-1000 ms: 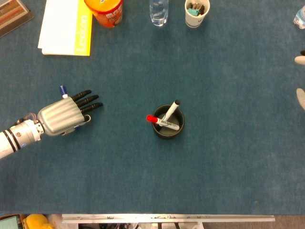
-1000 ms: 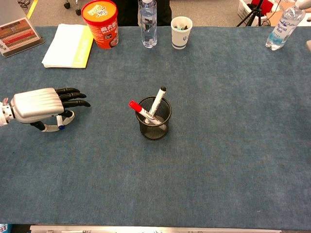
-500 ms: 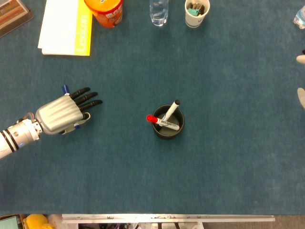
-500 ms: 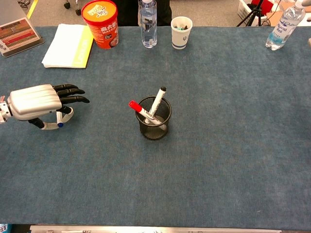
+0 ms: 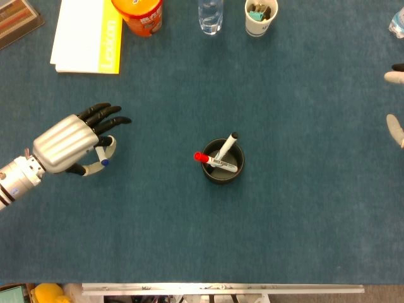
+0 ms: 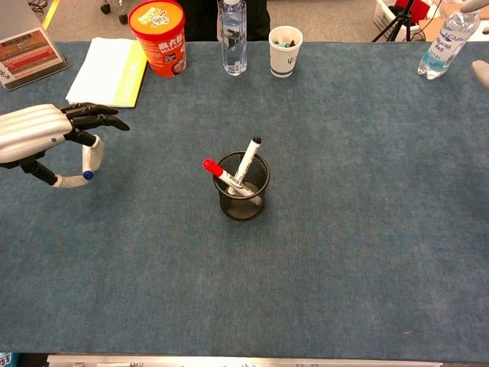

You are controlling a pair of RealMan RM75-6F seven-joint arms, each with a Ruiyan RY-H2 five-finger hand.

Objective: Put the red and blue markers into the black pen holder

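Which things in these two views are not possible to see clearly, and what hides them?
- Blue marker: the left hand covers most of it in both views; only a white body and blue tip show.
- Right hand: cut off by the right edge of the head view, so its pose is unclear.
- Red marker: its lower end is hidden inside the black pen holder.
- White cup contents: too small.

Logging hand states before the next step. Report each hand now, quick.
Left hand: holding the blue marker, lifted above the table.
Right hand: only slivers show at the frame edge; state cannot be told.
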